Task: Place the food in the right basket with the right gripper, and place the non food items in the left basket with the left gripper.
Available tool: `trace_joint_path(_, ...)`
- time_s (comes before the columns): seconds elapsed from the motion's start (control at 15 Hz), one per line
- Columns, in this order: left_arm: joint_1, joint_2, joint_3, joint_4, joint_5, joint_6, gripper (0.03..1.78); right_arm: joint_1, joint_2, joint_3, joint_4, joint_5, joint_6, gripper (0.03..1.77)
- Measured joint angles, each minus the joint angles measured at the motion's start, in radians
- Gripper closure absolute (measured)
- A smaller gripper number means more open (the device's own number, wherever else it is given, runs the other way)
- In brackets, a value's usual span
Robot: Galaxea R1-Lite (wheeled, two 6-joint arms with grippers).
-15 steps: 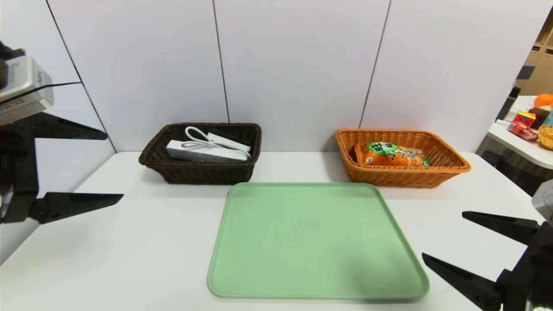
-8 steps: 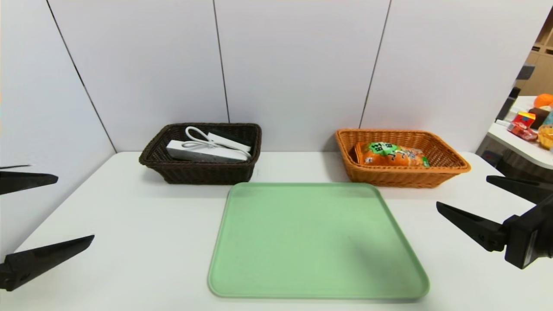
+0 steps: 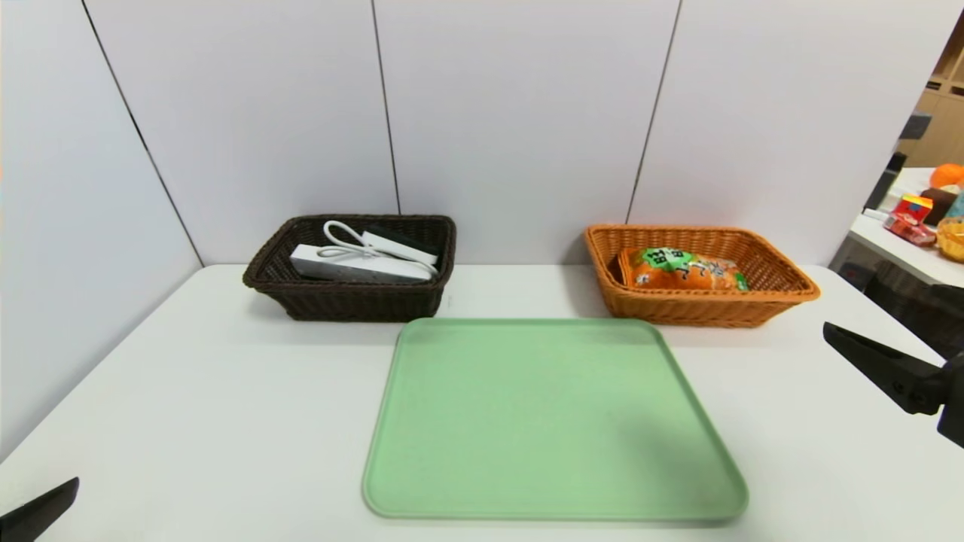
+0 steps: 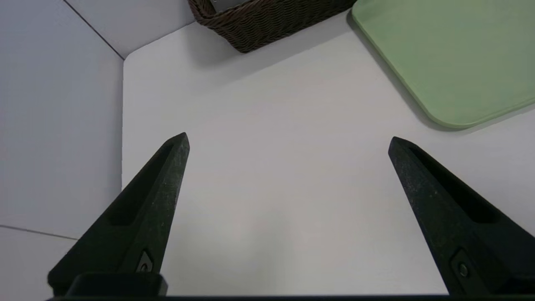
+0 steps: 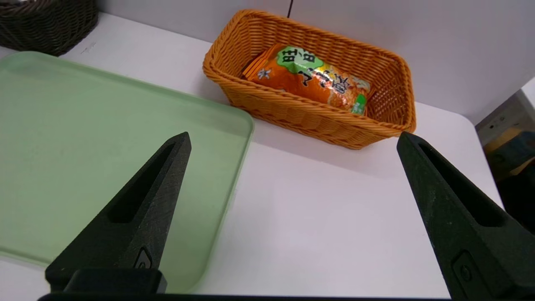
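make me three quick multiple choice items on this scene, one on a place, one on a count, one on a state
1. Where is the orange snack bag?
A. on the green tray
B. in the orange-tan wicker basket
C. in the dark brown wicker basket

2. How many wicker baskets stand on the table?
A. one
B. two
C. three

3. What state is the right pincer in?
A. open, empty
B. shut on the snack bag
C. shut on the power strip

Answers:
1 B, the bag lies inside the orange-tan wicker basket.
2 B, only that one and the dark brown wicker basket show.
3 A, its fingers stand wide apart around nothing.
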Motion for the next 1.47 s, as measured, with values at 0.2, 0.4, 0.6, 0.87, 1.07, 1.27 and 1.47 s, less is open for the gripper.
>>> trace_joint_path(0.2, 0.045, -0.093, 0.021, 0.004, 0.001, -0.045, 0.12, -0.050, -0.048, 0.008, 0.005, -0.001, -0.004, 0.10)
trace_joint_path(0.4, 0.069, -0.177, 0.024, 0.040, 0.001, -0.092, 0.12, -0.114, -0.098, 0.026, 0.005, 0.001, -0.004, 0.10)
trace_joint_path(0.6, 0.076, -0.253, 0.024, 0.077, 0.001, -0.107, 0.12, -0.184, -0.161, 0.057, 0.005, 0.002, -0.004, 0.10)
trace_joint_path(0.87, 0.081, -0.316, 0.027, 0.080, 0.002, -0.150, 0.12, -0.267, -0.264, 0.116, 0.007, 0.010, -0.011, 0.10)
trace_joint_path(1.07, 0.045, -0.333, 0.013, 0.085, -0.008, -0.158, 0.12, -0.280, -0.327, 0.140, 0.040, 0.014, -0.028, 0.10)
trace_joint_path(1.27, 0.021, -0.350, 0.015, 0.107, -0.020, -0.160, 0.12, -0.285, -0.359, 0.148, 0.049, 0.016, -0.030, 0.10)
trace_joint_path(1.47, 0.020, -0.393, 0.041, 0.133, -0.020, -0.164, 0.12, -0.287, -0.393, 0.172, 0.053, 0.016, -0.028, 0.10)
